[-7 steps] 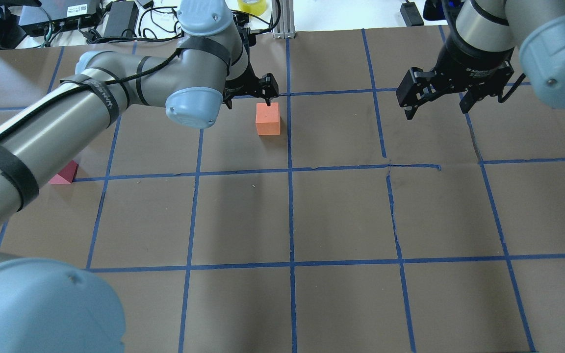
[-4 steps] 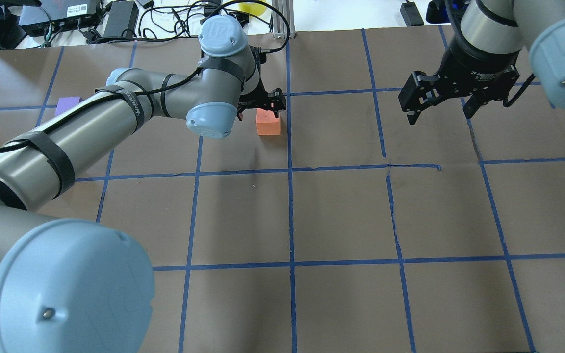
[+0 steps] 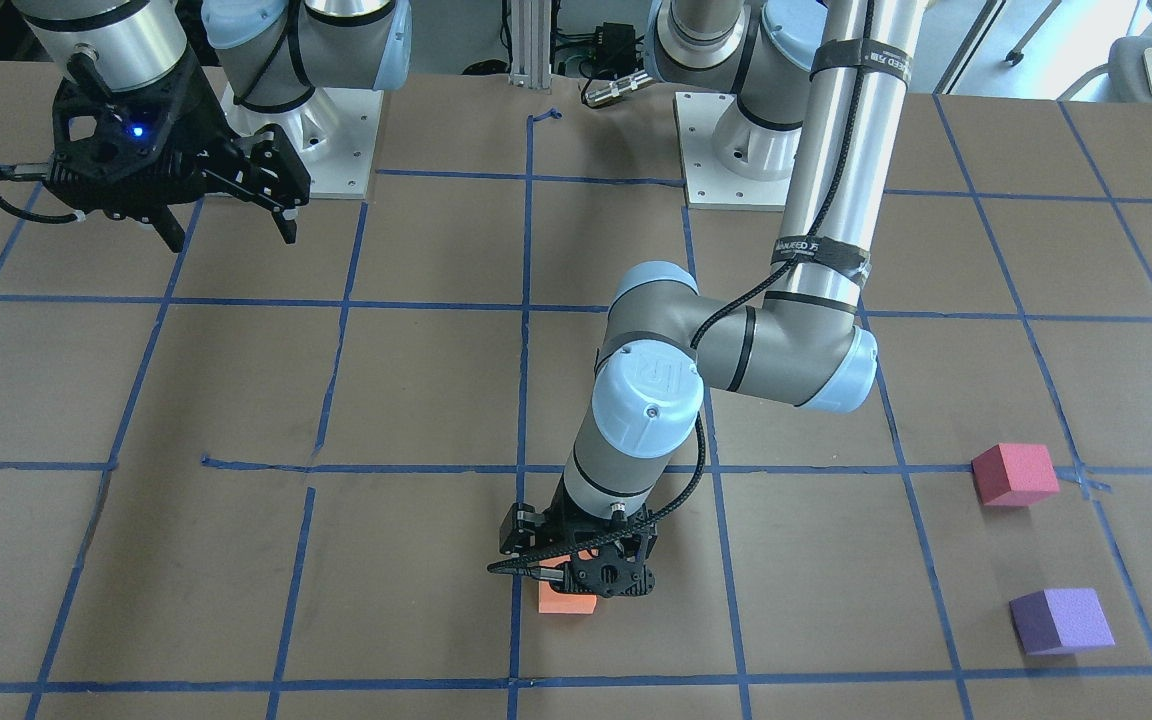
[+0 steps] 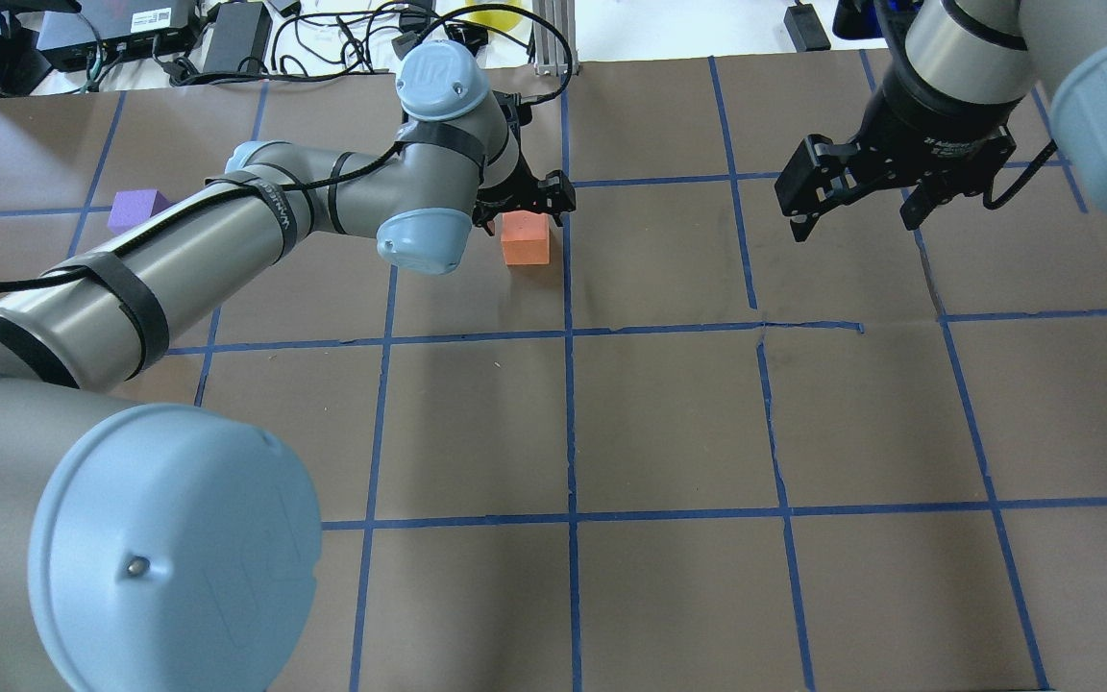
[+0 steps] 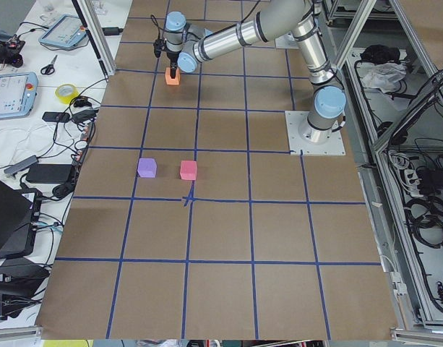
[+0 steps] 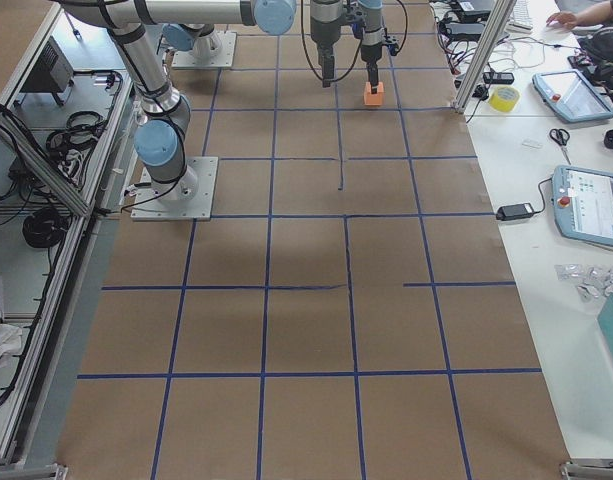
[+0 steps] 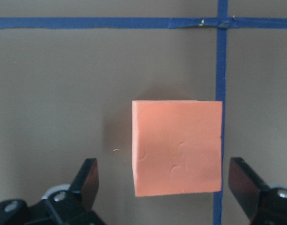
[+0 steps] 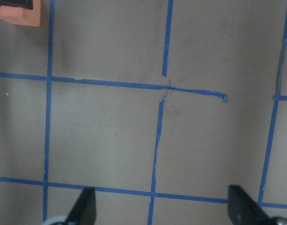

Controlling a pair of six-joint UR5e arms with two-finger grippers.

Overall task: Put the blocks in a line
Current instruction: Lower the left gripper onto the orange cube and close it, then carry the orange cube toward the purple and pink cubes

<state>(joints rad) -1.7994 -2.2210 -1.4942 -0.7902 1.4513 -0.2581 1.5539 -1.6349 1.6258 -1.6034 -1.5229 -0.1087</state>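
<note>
Looking from across the table, I see the left gripper covering most of the small orange foam cube; only the cube's near edge shows. The red-pink foam cube and the purple foam cube sit close together, well apart from the orange one. The right gripper hangs with its fingers spread, holding nothing.

From overhead, the left arm hides the red-pink cube.

In the left wrist view the fingers stand wide either side of the orange cube on the brown-papered table. There is a gap on both sides.

The right wrist view shows only a cut-off corner of the orange cube.
</note>
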